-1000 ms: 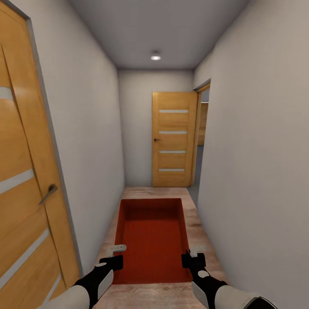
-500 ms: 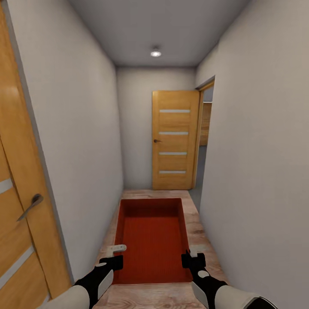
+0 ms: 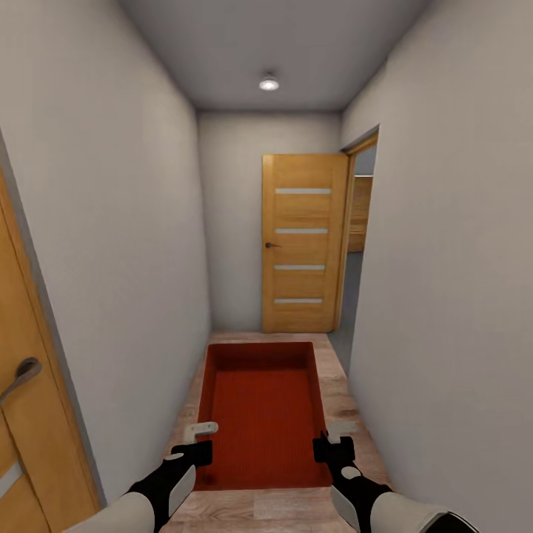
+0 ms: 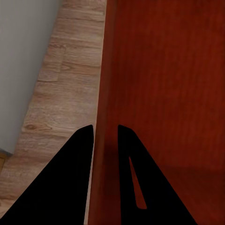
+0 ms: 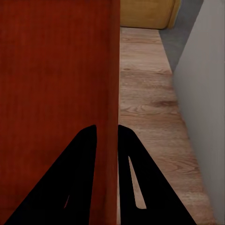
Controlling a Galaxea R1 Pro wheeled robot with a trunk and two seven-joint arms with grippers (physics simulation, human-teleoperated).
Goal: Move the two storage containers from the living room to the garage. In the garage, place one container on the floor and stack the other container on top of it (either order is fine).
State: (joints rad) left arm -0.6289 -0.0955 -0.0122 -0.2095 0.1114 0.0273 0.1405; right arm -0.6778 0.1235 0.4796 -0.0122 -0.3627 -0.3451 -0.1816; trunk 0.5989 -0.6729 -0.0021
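Observation:
One red-orange open-top storage container (image 3: 263, 403) hangs level in front of me above a light wood-plank hallway floor (image 3: 348, 403). My left gripper (image 3: 198, 443) is shut on its left wall (image 4: 104, 103), one finger inside and one outside. On the opposite side, the right gripper (image 3: 326, 444) is shut on the right wall (image 5: 114, 84) in the same way. The container is empty inside. The living room and the garage are out of view.
I am in a narrow white-walled corridor. A wooden door (image 3: 302, 240) stands open at the far end, beside a doorway (image 3: 357, 244) on the right onto grey floor. Another wooden door with a lever handle (image 3: 18, 376) is close on my left.
The view has advanced down the corridor: the left door has slid back toward the left edge of frame and the far door looks nearer. Both grippers hold the container as before.

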